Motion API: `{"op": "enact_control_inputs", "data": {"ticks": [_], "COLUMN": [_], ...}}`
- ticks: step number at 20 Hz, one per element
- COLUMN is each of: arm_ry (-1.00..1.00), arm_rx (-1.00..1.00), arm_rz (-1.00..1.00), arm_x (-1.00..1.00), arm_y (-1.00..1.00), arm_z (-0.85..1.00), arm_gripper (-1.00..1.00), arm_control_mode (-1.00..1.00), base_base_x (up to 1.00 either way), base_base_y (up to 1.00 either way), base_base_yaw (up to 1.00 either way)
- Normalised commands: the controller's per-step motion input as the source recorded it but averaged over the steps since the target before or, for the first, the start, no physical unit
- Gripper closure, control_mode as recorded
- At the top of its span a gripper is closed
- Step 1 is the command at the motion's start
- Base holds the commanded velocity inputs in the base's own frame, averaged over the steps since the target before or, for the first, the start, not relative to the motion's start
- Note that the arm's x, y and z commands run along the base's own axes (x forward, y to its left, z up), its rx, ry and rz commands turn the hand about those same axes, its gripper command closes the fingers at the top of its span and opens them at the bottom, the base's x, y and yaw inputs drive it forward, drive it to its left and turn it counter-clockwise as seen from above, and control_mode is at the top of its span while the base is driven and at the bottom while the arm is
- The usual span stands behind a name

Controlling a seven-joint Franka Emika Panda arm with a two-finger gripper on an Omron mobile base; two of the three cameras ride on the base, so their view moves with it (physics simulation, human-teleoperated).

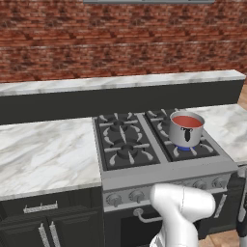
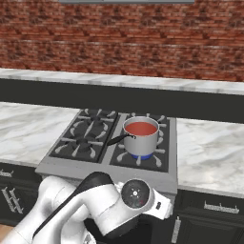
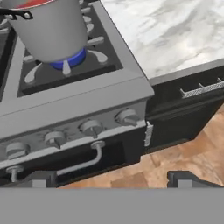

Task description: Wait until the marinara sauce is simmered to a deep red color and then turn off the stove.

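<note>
Pincer (image 3: 109, 181) is standing wide and empty, hovering low in front of the stove (image 3: 78, 103), well apart from its knobs. One saucepan (image 2: 141, 137) of sauce (image 2: 141, 127) is sitting over a blue flame (image 3: 68, 61) on the front right burner. Four knobs are showing, so the wrong one may get turned, or turned before the red deepens.

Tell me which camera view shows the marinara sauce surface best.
The right base view: the marinara sauce shows as a full red disc inside the saucepan. The left base view shows it too, slightly smaller. The hand view catches only a red sliver at its top edge.
</note>
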Motion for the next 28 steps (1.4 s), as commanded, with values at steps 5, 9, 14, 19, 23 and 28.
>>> {"op": "enact_control_inputs", "data": {"ticks": [5, 9, 14, 19, 23, 28], "arm_ry": [-0.21, -0.19, -0.20, -0.19, -0.25, -0.23], "arm_rx": [-0.14, -0.10, -0.09, -0.11, -0.12, -0.10], "arm_rz": [0.11, 0.09, 0.08, 0.09, 0.08, 0.06], "arm_x": [-0.09, -0.04, 0.00, 0.00, 0.00, 0.00], "arm_y": [0.00, -0.01, -0.15, -0.10, -0.15, -0.19], "arm_z": [-0.30, -0.26, -0.35, -0.34, -0.32, -0.28], "arm_gripper": [-1.00, -1.00, -1.00, -1.00, -1.00, -1.00], "arm_control_mode": [-1.00, -1.00, -1.00, -1.00, -1.00, -1.00], "base_base_x": [0.00, 0.00, 0.00, 0.00, 0.00, 0.00], "base_base_y": [0.00, 0.00, 0.00, 0.00, 0.00, 0.00], "base_base_yaw": [0.00, 0.00, 0.00, 0.00, 0.00, 0.00]}}
